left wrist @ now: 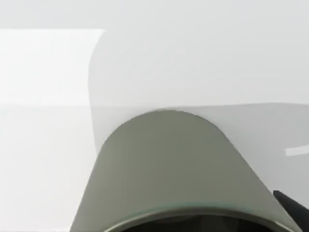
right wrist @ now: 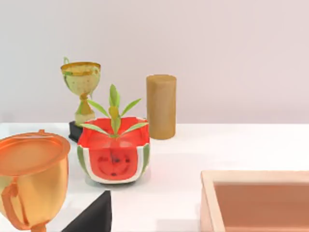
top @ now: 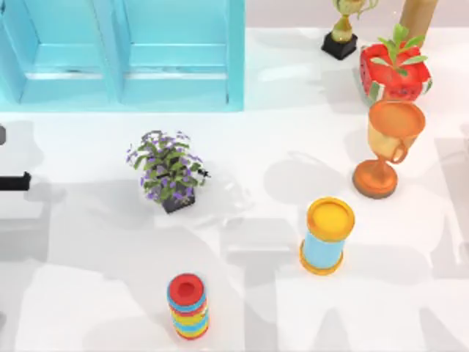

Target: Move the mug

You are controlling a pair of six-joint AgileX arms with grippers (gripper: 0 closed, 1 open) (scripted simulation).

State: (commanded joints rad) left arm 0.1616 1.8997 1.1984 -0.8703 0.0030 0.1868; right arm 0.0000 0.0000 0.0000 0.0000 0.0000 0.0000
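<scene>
Mug (left wrist: 178, 169): grey-green, hard against the left gripper (top: 15, 181) at the table's 9 o'clock edge. Grip state: cannot tell. Step: likely grasp. Next: confirm hold, lift. Right arm: idle, 3 o'clock side.

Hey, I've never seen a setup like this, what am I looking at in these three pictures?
This is a simulated two-armed robot at a white table. One camera looks down from above; one rides on each wrist. On the table: blue cabinet, purple-flowered plant, striped cup, yellow-topped blue cup, orange trophy, watermelon planter, gold trophy, wooden cylinder. The left arm sits at the left edge. Its wrist camera is close against a grey-green rounded object, possibly the mug; whether it's held, I can't tell.
</scene>
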